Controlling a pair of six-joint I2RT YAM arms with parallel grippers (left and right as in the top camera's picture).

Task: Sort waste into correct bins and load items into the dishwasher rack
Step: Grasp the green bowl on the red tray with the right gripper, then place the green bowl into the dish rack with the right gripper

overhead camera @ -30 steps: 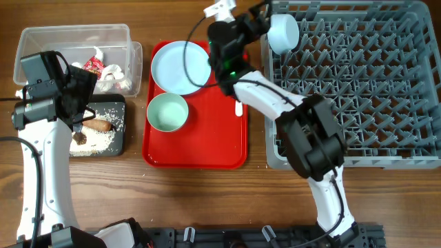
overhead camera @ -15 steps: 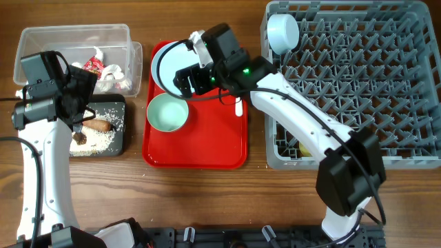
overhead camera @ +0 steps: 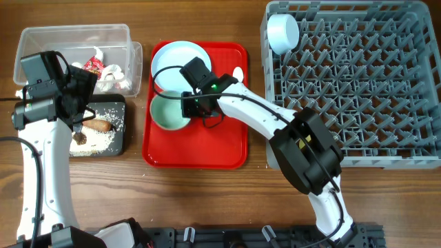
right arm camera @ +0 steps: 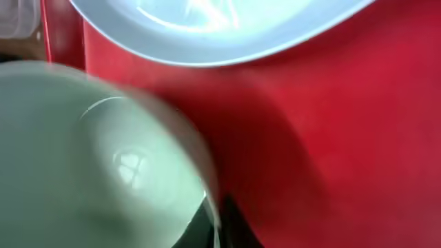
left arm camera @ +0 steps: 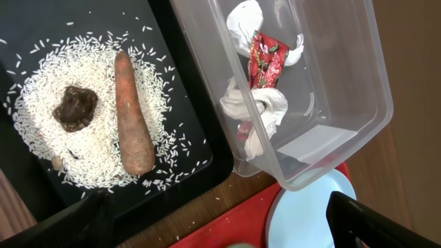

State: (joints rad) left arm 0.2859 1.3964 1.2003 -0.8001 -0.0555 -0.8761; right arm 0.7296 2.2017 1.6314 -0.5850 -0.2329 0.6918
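Observation:
A pale green bowl stands on the red serving tray. My right gripper is shut on the bowl's right rim. In the right wrist view that rim runs between the two dark fingers. The pale blue plate lies just behind the bowl, and a white spoon rests by its right side. A second bowl sits in the far left corner of the grey rack. My left gripper hangs open over the black tray, which holds rice, a brown lump and a carrot stick.
The clear tub at the far left holds a red-and-white wrapper and crumpled tissue. Loose rice grains dot the wood between the black tray and the red tray. The rack fills the right side of the table.
My right arm swung from the bowl in the rack's corner left and down to the bowl on the red tray, and its jaws closed on the rim. The left arm stayed still.

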